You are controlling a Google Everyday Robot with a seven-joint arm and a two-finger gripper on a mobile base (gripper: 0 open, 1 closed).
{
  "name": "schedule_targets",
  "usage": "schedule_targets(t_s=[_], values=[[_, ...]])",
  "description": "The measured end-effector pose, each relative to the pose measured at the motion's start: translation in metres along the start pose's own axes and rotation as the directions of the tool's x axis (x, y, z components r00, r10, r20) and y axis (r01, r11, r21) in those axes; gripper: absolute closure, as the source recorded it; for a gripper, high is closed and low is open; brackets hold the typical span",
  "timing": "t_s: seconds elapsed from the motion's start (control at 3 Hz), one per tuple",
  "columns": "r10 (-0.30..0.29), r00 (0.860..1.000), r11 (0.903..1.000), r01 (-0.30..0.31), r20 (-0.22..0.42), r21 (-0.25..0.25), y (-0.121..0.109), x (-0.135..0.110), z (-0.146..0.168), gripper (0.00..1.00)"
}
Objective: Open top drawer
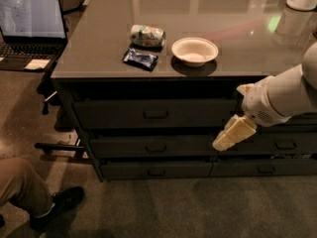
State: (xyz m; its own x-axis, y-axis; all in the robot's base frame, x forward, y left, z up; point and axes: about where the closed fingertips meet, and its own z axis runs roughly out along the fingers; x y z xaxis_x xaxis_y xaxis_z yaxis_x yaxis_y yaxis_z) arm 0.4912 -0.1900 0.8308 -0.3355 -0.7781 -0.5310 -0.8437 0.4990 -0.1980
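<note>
The top drawer is a wide dark grey front under the counter edge, with a small bar handle at its centre. It sits flush with the fronts around it. My gripper hangs on the white arm in front of the drawer stack, to the right of the handle and slightly below it, over the seam between the left and right drawer columns. It touches nothing that I can see.
Two shallower drawers lie below the top one. On the counter lie a can, a dark blue packet and a white bowl. A laptop stands at the left. A person's leg and shoe are at bottom left.
</note>
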Motion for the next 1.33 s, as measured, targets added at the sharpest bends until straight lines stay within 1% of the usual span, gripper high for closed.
schedule_targets(t_s=[0.33, 0.67, 1.0, 1.33], values=[[-0.002, 1.0, 0.999, 0.001, 0.023, 0.045, -0.011, -0.006, 0.0, 0.0], [0.002, 1.0, 0.9987, -0.003, 0.022, 0.05, -0.011, -0.007, 0.0, 0.0], [0.024, 1.0, 0.9987, -0.025, 0.018, 0.045, -0.017, -0.001, 0.028, 0.0], [0.032, 0.999, 0.9992, -0.031, -0.01, 0.026, -0.026, 0.006, 0.069, 0.0]])
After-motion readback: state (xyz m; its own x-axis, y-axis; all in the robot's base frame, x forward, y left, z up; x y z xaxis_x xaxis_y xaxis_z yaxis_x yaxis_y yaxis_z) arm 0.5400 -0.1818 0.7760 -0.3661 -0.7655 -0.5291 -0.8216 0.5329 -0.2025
